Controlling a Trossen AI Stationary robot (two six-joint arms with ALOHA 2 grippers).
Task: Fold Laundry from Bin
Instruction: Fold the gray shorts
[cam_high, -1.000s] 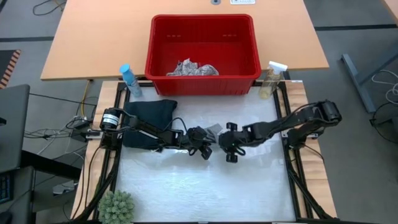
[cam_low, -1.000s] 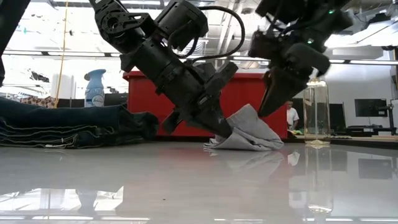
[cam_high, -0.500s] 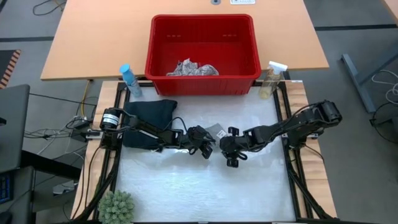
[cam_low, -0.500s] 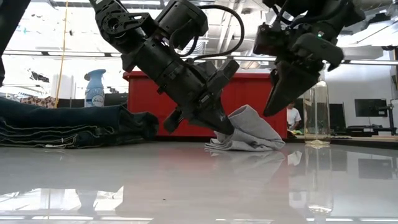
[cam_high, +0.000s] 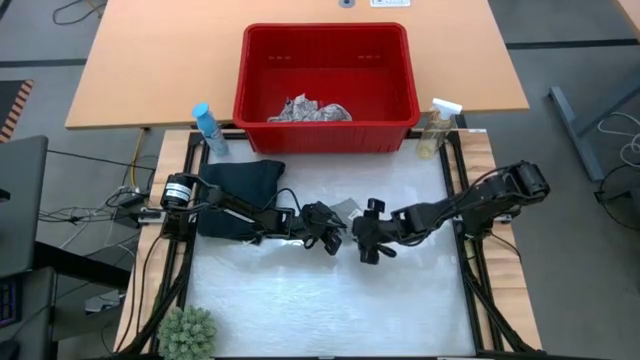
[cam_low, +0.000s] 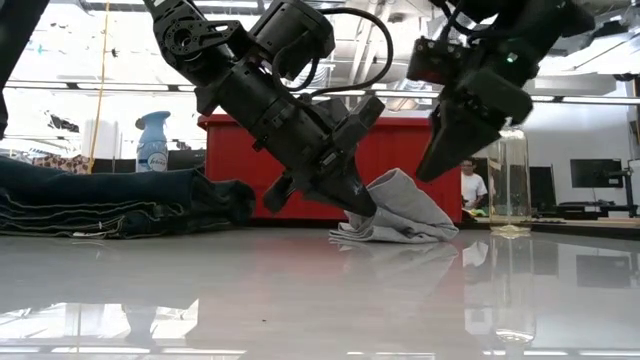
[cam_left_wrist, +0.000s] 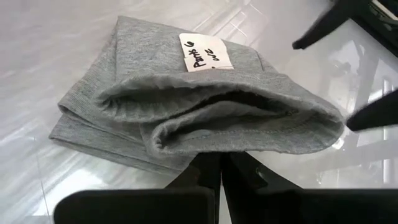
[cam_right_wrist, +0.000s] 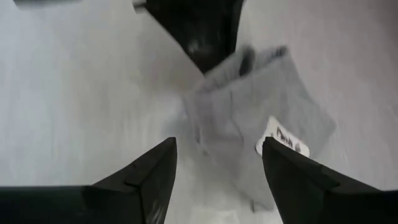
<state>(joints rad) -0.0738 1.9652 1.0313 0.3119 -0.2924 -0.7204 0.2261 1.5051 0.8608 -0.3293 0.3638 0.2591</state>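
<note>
Since a second ago the right gripper (cam_low: 432, 150) has spread its fingers and lifted off the small grey cloth (cam_low: 395, 208), which the closed left gripper (cam_low: 352, 203) pins half-folded mid-table; dark trousers (cam_high: 238, 196) lie folded at left, while the leaf-print cloth (cam_high: 310, 110) waits in the red bin (cam_high: 325, 142).

A blue spray bottle (cam_high: 209, 129) and a clear spray bottle (cam_high: 436, 129) flank the worktop's (cam_high: 300, 300) far edge; a small plant (cam_high: 187, 333) sits at its near left corner.

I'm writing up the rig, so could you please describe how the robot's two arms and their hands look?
Both arms are dark, jointed and blocky, with black cables looping along them. The left hand and right hand each end in two tapered black fingers. The left arm has a silver-ringed joint near its base.
</note>
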